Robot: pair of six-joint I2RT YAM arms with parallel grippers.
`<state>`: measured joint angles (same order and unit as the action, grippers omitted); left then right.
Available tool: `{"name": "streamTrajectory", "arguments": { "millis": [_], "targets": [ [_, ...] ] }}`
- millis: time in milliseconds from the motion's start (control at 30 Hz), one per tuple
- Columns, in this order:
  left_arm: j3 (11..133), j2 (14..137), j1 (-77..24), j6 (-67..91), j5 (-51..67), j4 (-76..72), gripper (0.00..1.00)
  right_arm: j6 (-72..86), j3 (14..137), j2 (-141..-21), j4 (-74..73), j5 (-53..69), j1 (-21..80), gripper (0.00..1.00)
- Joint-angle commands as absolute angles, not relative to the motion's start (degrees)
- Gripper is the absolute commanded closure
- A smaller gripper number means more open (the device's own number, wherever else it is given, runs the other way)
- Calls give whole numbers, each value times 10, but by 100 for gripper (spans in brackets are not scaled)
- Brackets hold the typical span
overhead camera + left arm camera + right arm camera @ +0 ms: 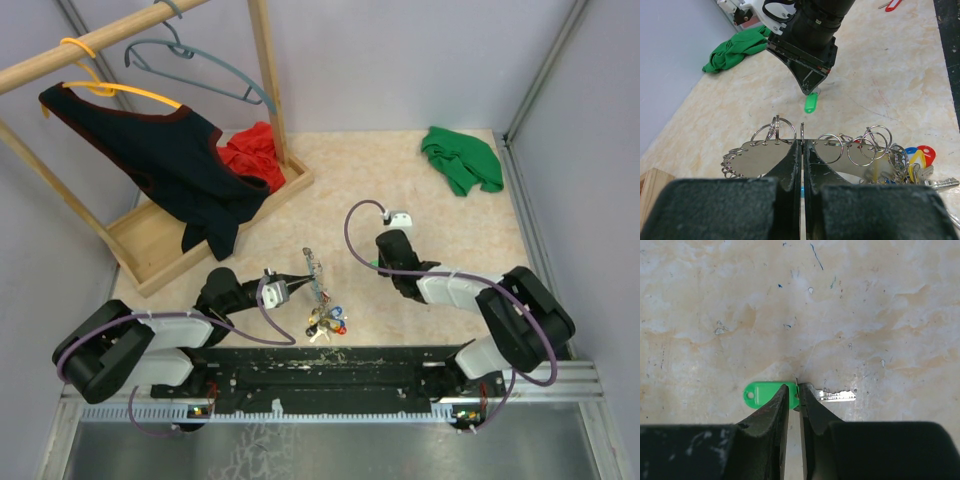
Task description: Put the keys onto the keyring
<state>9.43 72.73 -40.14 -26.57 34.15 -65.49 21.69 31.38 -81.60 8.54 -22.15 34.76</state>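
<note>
My left pincer (803, 145) clamped on keyring (760, 155), bottom centre, holding loops upright for threading; right pincer (796, 391) pinched at green key (761, 393) neck, lower centre, flat on table (790, 300), for lifting

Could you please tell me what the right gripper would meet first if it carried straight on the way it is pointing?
The green key: the right gripper has its jaws on either side of the key's neck, seemingly pinching it. Straight beyond lies only the tabletop, apparently very close.
</note>
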Motion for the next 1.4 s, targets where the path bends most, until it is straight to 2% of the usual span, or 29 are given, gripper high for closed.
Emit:
{"name": "streamTrajectory", "arguments": {
  "millis": [0,200,333,400,733,1000,1200,1367],
  "targets": [
    [104,723,-403,-257,353,-679,100,233,324,-828,98,-234,354,86],
    [104,724,-403,-257,354,-679,100,238,321,-832,95,-237,354,87],
    [105,726,-403,-256,355,-679,100,236,326,-833,83,-235,354,100],
    [105,724,-403,-256,355,-679,100,232,336,-824,60,-237,354,100],
    [105,720,-403,-258,355,-677,100,193,506,-768,-294,-188,354,100],
    [105,715,-403,-259,356,-670,100,124,642,-828,-504,-123,353,100],
    [105,712,-403,-260,356,-665,100,57,702,-912,-565,-80,354,100],
    [107,714,-403,-262,356,-659,100,31,739,-977,-540,-71,353,100]
  ]
}}
